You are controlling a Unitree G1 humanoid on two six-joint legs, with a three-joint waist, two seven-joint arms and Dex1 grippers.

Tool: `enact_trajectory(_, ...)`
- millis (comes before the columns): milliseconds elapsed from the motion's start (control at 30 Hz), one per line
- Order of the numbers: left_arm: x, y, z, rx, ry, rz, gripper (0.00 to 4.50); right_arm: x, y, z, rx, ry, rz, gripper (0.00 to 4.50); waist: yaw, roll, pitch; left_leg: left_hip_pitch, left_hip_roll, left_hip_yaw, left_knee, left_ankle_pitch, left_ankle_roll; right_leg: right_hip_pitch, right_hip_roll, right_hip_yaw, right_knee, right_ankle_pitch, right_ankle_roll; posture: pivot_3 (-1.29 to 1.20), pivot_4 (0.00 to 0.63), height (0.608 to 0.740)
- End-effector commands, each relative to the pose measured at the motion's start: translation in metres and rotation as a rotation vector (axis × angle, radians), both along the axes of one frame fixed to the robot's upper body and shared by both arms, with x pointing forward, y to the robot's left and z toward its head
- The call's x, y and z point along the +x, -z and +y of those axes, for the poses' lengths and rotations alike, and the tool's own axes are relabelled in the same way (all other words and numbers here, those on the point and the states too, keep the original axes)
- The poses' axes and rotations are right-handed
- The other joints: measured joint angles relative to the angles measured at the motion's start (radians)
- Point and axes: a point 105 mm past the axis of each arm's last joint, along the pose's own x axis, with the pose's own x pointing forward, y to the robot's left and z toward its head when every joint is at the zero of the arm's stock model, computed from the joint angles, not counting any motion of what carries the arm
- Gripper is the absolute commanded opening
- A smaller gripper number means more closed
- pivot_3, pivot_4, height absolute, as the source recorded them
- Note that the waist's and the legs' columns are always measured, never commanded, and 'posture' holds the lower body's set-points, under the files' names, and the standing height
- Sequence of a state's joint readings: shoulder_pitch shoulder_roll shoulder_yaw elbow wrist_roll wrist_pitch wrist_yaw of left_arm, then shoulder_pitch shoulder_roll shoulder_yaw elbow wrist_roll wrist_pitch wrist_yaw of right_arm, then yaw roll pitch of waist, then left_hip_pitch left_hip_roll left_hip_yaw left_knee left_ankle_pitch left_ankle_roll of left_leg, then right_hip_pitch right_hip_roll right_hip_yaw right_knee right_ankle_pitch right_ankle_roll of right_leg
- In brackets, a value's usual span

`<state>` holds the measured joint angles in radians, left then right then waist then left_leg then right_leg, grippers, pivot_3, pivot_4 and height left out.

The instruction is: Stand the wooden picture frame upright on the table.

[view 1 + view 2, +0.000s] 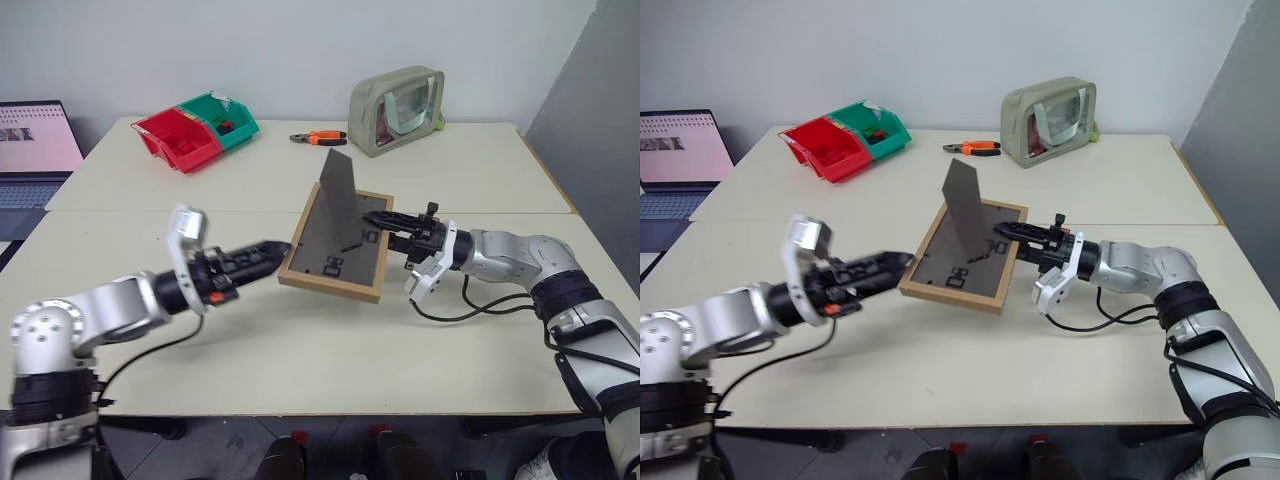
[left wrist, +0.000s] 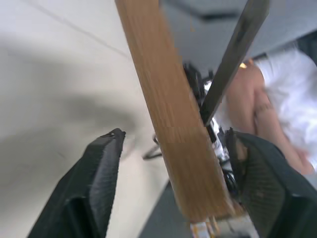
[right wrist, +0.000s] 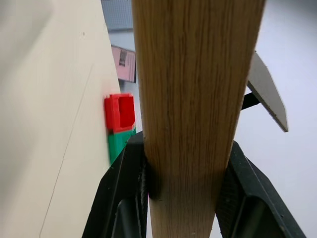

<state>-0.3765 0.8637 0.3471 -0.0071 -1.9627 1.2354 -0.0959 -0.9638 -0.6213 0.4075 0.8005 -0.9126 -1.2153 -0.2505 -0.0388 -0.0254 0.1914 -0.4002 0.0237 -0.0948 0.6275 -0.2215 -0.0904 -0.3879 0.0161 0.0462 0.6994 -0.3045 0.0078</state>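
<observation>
Your wooden picture frame (image 1: 335, 243) is over the middle of the surface (image 1: 300, 350), back panel up, its right and left sides both raised well off the tabletop. The fold-out stand (image 1: 338, 198) is swung open and sticks up from the back.

The right gripper (image 1: 380, 222) has its fingers (image 3: 124, 193) clamped on the frame's right rail; the right wrist view shows the wood pinched between both pads. The left gripper (image 1: 270, 252) sits just beside the left rail with its fingers spread wide either side of the wood, gripping nothing.

You look to be at the tilting-up step, with the frame carried by the right arm alone. Next, rotate it so the bottom rail and the stand's tip both meet the surface, then release slowly; the light frame may tip.
</observation>
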Motion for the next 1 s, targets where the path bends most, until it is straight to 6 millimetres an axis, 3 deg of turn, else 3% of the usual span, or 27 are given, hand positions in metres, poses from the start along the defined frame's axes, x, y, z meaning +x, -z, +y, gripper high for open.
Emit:
enact_trajectory(33,-0.001,-0.029,0.040,0.197,-0.179,-0.150,4.50,0.012,-0.017,-0.005,0.125,0.041,0.072,1.31,-0.003,0.000,0.000,0.000,0.000,0.000,0.000,0.000,0.000,0.000,0.000,0.000,0.000,0.000,0.000,0.00,0.150,0.740)
enact_trajectory(133,-0.004,-0.036,0.062,0.536,-0.302,-0.278,4.50,0.031,-0.012,0.005,0.240,0.098,0.307,1.31,-0.017,-0.003,0.001,0.000,0.001,0.000,0.000,-0.001,0.002,0.000,0.001,0.000,0.000,0.000,-0.001,0.00,0.150,0.740)
enact_trajectory(200,-0.012,-0.035,0.056,0.660,-0.287,-0.379,4.50,0.044,-0.010,0.018,0.322,0.108,0.535,1.31,-0.027,-0.003,0.002,0.001,0.002,0.000,-0.001,-0.002,0.003,0.001,0.001,-0.001,-0.001,0.001,-0.001,0.00,0.150,0.740)
enact_trajectory(333,-0.016,-0.023,0.044,0.751,-0.308,-0.500,4.50,0.061,-0.001,0.036,0.424,0.064,0.981,1.31,-0.019,-0.001,0.003,0.001,0.006,-0.001,-0.002,0.000,0.001,0.001,0.000,-0.001,0.000,0.001,-0.002,0.00,0.150,0.740)
enact_trajectory(433,-0.017,-0.012,0.037,0.789,-0.351,-0.554,4.50,0.064,0.012,0.060,0.501,-0.058,1.462,1.31,-0.014,0.000,0.003,0.001,0.006,-0.001,-0.002,-0.002,0.003,0.002,-0.001,-0.001,-0.001,0.001,-0.002,0.00,0.150,0.740)
enact_trajectory(533,-0.019,0.000,0.038,0.806,-0.391,-0.557,4.50,0.056,0.024,0.078,0.490,-0.124,1.673,1.31,-0.008,0.000,0.003,0.000,0.005,-0.001,-0.002,-0.002,0.003,0.001,-0.001,-0.001,-0.001,0.001,-0.002,0.00,0.150,0.740)
enact_trajectory(700,-0.021,0.009,0.037,0.782,-0.406,-0.543,4.50,0.050,0.047,0.089,0.508,-0.120,1.866,1.31,-0.002,0.000,0.004,0.000,0.004,-0.001,-0.003,-0.002,0.003,0.000,0.000,-0.002,-0.002,0.001,-0.002,0.00,0.150,0.740)
enact_trajectory(933,-0.022,0.020,0.034,0.799,-0.371,-0.523,4.50,0.047,0.072,0.084,0.479,-0.042,1.901,1.31,-0.004,0.000,0.003,0.001,0.003,0.000,-0.002,-0.002,0.004,0.000,0.000,-0.002,-0.001,0.001,-0.002,0.00,0.150,0.740)
enact_trajectory(1000,-0.022,0.021,0.033,0.794,-0.366,-0.520,4.50,0.047,0.076,0.080,0.479,-0.021,1.898,2.00,-0.003,0.000,0.003,0.001,0.003,0.000,-0.002,-0.002,0.004,0.000,0.000,-0.002,-0.001,0.001,-0.002,0.00,0.150,0.740)
